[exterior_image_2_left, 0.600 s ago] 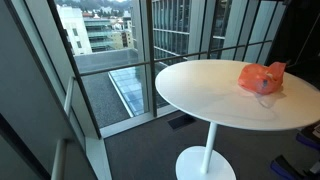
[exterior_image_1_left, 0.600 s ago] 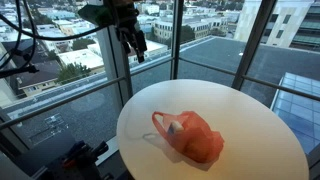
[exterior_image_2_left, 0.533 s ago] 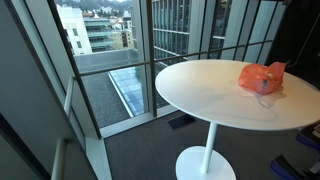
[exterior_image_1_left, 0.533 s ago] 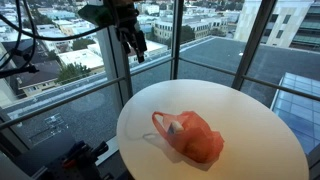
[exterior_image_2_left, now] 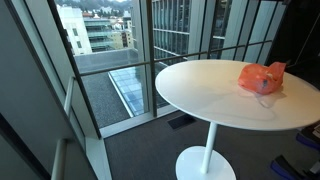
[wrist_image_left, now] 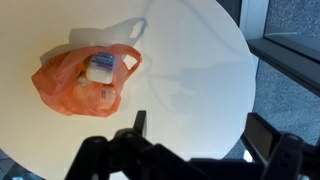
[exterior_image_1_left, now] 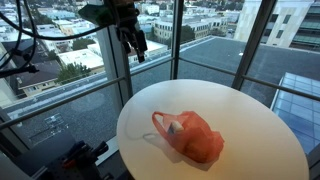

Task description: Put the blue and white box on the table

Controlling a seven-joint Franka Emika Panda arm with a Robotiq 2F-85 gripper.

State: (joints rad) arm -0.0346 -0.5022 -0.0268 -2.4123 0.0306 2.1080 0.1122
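Note:
An orange plastic bag [exterior_image_1_left: 190,137] lies on the round white table [exterior_image_1_left: 250,130]; it also shows in the other exterior view [exterior_image_2_left: 262,77] and in the wrist view [wrist_image_left: 82,80]. A blue and white box [wrist_image_left: 100,68] sits in the bag's open mouth. My gripper [exterior_image_1_left: 135,45] hangs high above the table's far left edge, apart from the bag. In the wrist view the gripper [wrist_image_left: 195,125] is open and empty, with bare table between its fingers.
Tall glass windows with dark frames [exterior_image_1_left: 178,35] stand behind the table. A railing [exterior_image_2_left: 68,95] and floor [exterior_image_2_left: 140,150] lie beside the table's pedestal base [exterior_image_2_left: 205,162]. Cables [exterior_image_1_left: 20,45] hang by the arm.

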